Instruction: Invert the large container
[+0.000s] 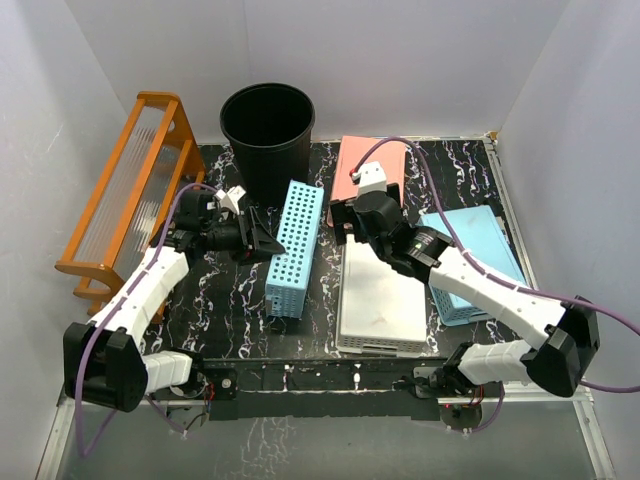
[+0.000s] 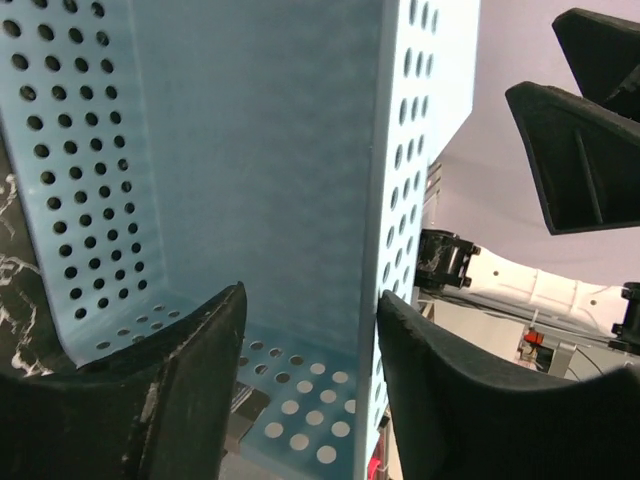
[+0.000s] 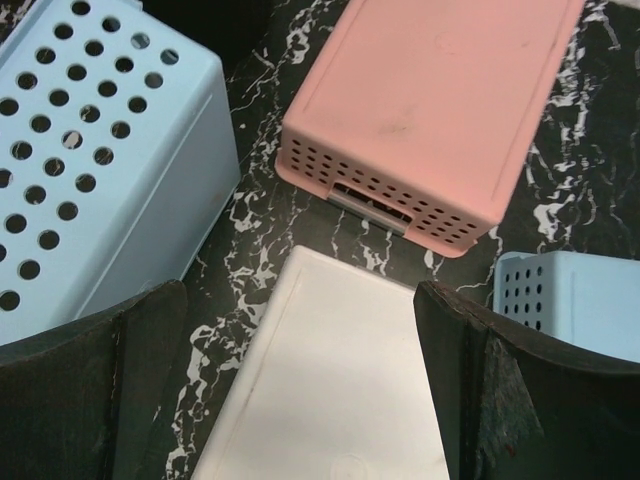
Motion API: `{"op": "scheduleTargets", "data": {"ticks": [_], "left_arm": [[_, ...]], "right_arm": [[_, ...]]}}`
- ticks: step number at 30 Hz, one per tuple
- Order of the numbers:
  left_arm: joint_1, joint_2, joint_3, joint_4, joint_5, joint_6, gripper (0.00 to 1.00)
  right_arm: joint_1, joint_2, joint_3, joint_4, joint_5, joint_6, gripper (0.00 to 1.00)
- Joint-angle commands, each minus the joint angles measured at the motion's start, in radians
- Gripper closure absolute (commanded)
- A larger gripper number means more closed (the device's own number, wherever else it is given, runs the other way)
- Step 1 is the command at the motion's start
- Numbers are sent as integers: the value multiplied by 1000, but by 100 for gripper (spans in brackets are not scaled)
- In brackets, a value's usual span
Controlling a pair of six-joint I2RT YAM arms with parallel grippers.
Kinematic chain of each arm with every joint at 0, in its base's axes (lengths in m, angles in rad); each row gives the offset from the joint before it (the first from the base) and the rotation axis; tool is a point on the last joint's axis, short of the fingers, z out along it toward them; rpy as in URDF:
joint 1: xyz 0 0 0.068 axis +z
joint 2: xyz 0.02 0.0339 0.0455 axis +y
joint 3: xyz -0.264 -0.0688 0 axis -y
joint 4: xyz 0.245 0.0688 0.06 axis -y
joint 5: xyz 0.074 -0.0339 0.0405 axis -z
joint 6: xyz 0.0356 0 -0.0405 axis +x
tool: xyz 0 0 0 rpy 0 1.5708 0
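A tall black round bin stands upright at the back of the table with its mouth facing up, and neither gripper touches it. My left gripper (image 1: 266, 240) is in front of it, at the large container, a light blue perforated basket (image 1: 296, 248) that stands on its long side. In the left wrist view the left gripper (image 2: 312, 300) is open and straddles that basket's side wall (image 2: 395, 200), with a gap on the inner side. My right gripper (image 1: 345, 215) hangs open over the far end of an upturned white basket (image 3: 340, 380), holding nothing.
An orange slatted rack (image 1: 130, 190) stands along the left wall. A pink basket (image 1: 372, 165) lies upturned at the back right, and another light blue basket (image 1: 470, 250) lies under the right arm. The white basket (image 1: 380, 295) sits in the middle.
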Motion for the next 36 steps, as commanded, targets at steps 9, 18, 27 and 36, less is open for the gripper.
{"op": "scheduleTargets", "data": {"ticks": [9, 18, 27, 36], "left_arm": [[42, -33, 19, -261, -193, 190, 54], [85, -119, 17, -225, -164, 178, 64], [85, -113, 13, -134, -30, 102, 100], [85, -97, -114, 382, 236, -374, 100]], "right_arm": [[-7, 101, -27, 81, -160, 129, 2], [-7, 111, -80, 162, -293, 193, 2], [-51, 78, -77, 137, -276, 201, 2], [-203, -35, -72, 106, -335, 187, 2]]}}
